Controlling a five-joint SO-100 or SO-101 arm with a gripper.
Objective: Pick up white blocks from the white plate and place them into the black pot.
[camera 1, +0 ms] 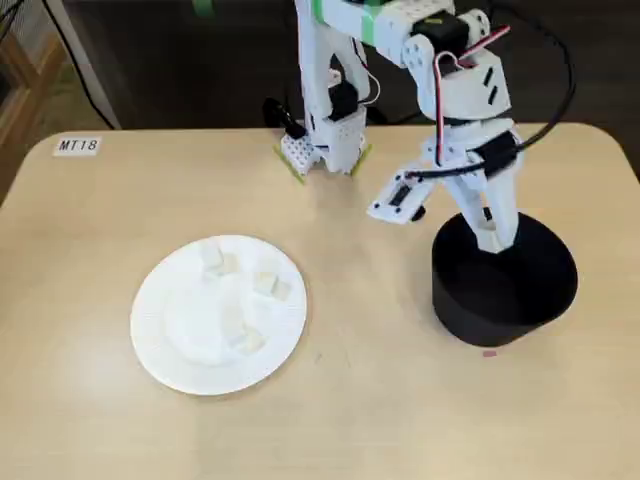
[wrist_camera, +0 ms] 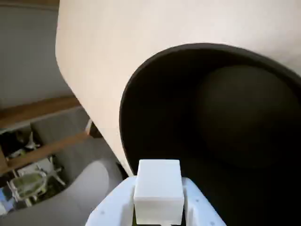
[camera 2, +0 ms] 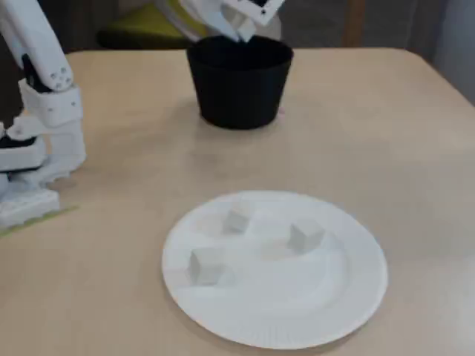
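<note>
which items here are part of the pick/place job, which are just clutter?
Job:
- white block held in the gripper, above the black pot
- three white blocks on the white plate

Not job:
- MT18 label on the table corner
- small pink tag by the pot's base

Even soft daylight, faint shadows, slightly blurry frames, perhaps compression.

One fixed camera looks down facing my base; another sits low to the side. Both share the round white paper plate (camera 1: 160,345) (camera 2: 356,297). My wrist camera peers closely into the matte black cylindrical pot (wrist_camera: 141,89).
</note>
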